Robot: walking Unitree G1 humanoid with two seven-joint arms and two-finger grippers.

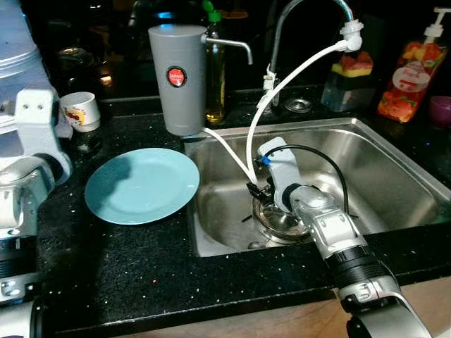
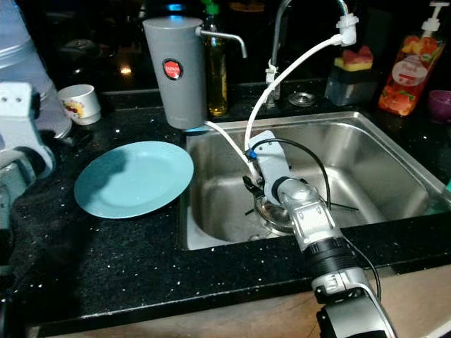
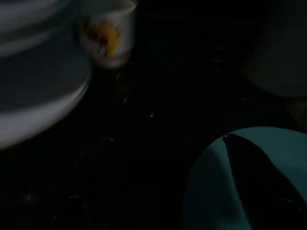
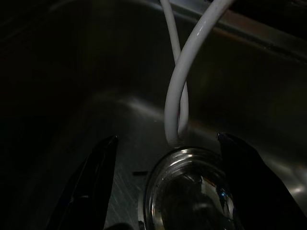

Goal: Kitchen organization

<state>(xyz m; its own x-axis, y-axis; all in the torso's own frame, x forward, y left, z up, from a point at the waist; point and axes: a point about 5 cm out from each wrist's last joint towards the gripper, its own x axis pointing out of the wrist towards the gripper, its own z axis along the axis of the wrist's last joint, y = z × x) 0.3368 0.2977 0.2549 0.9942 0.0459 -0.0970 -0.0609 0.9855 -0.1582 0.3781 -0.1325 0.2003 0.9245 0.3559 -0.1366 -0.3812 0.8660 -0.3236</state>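
Reaching down into the sink [image 1: 394, 176], the right gripper [image 4: 163, 191] has its fingers [image 4: 88, 184] spread wide on either side of a clear glass bowl [image 4: 192, 201] on the basin floor, not yet gripping. Trouble spot: two white hoses [image 4: 180, 91] dangle right onto the bowl's far rim and could snag any lift. Bowl looks slick, rounded, transparent. Left gripper [image 3: 261, 179] hovers just left of the teal plate [image 1: 141, 184] on the desk; its fingers, can't tell.

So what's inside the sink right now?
A clear glass bowl on the sink floor, two white hoses hanging into it, right gripper open around it. The arm covers the drain.
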